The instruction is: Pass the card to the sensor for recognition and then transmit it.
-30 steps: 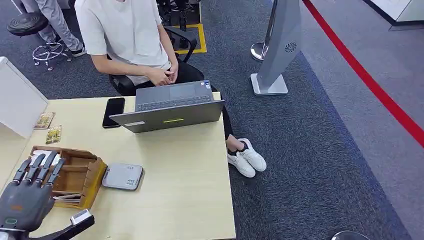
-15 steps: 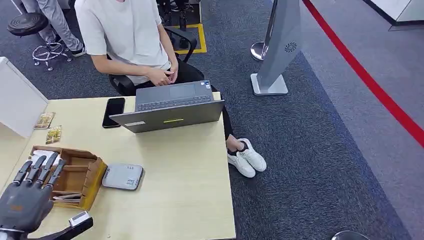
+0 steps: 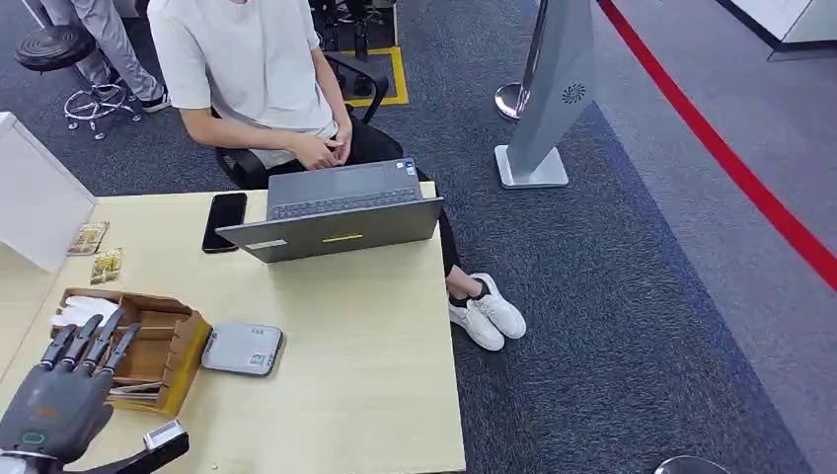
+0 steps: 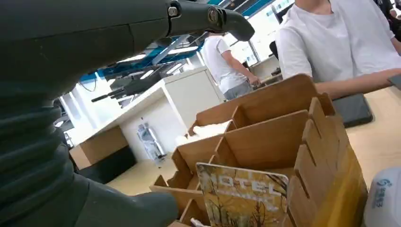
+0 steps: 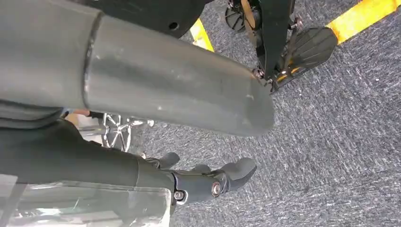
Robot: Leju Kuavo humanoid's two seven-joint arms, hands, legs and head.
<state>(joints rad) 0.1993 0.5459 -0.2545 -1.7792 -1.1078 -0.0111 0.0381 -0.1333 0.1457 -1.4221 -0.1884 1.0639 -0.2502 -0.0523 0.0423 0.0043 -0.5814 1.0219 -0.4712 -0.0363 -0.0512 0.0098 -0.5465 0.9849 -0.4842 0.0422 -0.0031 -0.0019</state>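
Just short of the wooden box (image 3: 163, 341), I hold my left hand (image 3: 54, 400) empty, fingers spread wide, lined up to take the card (image 4: 241, 194) standing inside.

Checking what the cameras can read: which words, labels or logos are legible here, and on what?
"HOTEL": card standing in the wooden organiser.
Blue logo and characters on the white sensor: too blurred to read.
Sticker on the laptop: too small.
Two cards by the white box: unreadable.
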